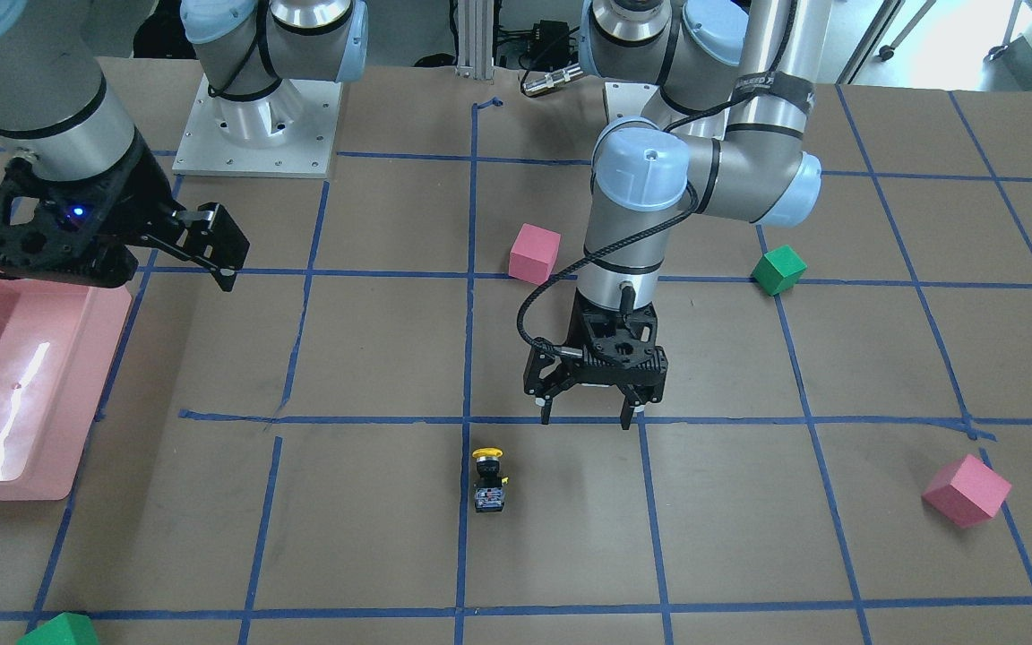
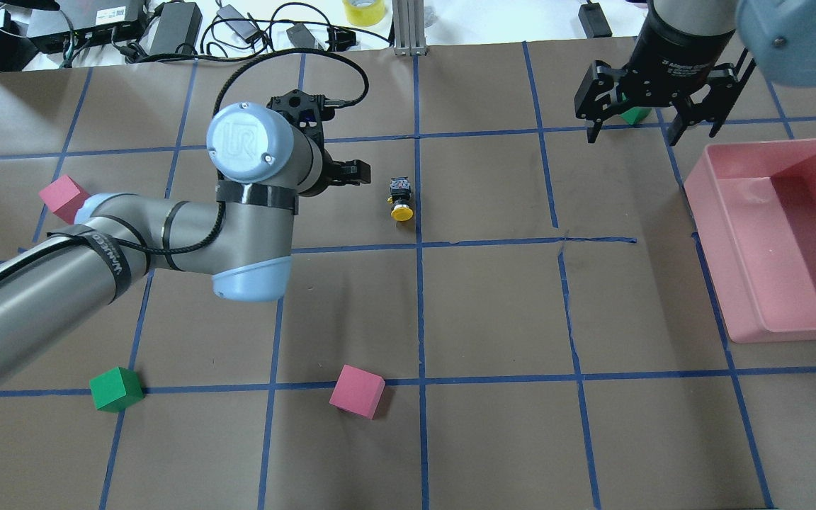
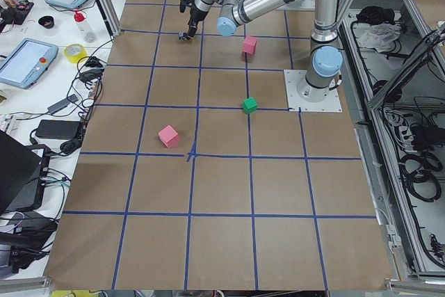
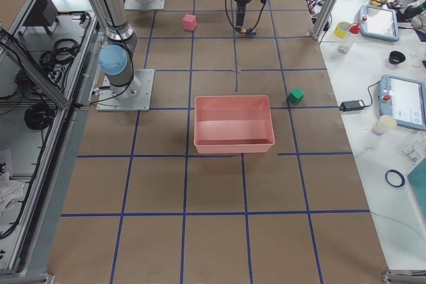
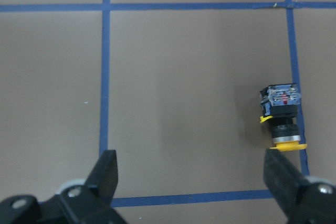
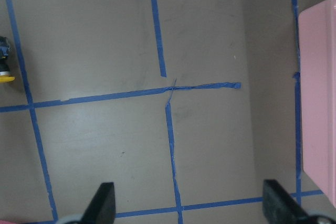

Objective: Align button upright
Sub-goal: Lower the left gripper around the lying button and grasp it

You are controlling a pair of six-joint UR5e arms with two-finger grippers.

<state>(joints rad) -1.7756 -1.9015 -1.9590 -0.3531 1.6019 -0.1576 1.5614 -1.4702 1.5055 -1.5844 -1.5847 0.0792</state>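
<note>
Lying on its side on the desk (image 1: 749,537), button (image 5: 282,116) sits lower right in your left wrist view, long axis up-down, cap lowermost | left hand (image 1: 588,414) empty, fingers apart, nearer | right hand (image 2: 652,131) apart, well away.

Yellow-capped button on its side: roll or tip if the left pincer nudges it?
The small yellow-capped push-button with blocky black body looks rigid and probably light. Its round cap may let it pivot; the square body should resist rolling.
</note>
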